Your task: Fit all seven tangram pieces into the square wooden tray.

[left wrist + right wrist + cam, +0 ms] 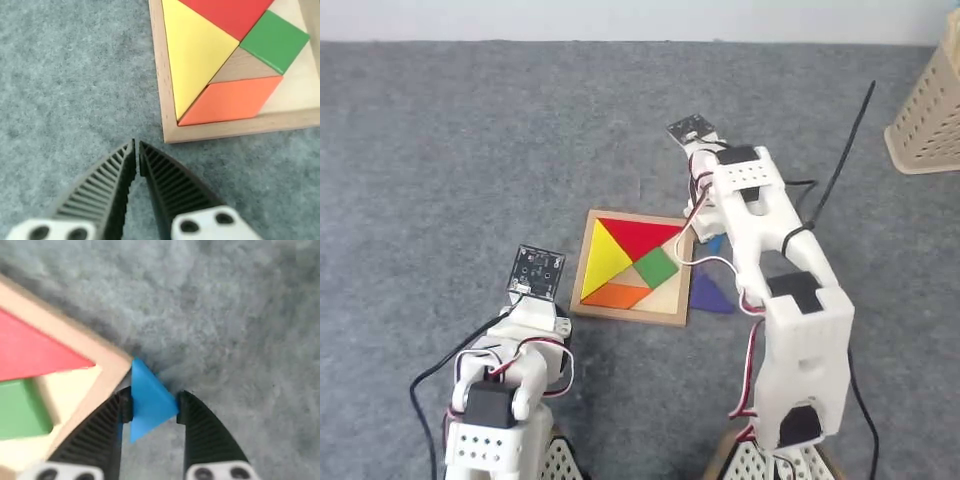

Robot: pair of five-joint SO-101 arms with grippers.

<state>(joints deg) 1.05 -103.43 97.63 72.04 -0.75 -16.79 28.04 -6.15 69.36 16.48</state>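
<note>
Tangram pieces came to seven by my count. Five lay in the square wooden tray [630, 314]: one red triangle [640, 237], one yellow triangle [603, 258], one green square [657, 267], one orange parallelogram [617, 295] and one tan triangle [638, 277]. One purple triangle [710, 293] lay on the carpet [470, 150] just beside the tray. My right gripper [153, 399] pinched one blue triangle [147, 400] at the tray's corner. The left gripper [136, 147] hung closed and empty nearby.
</note>
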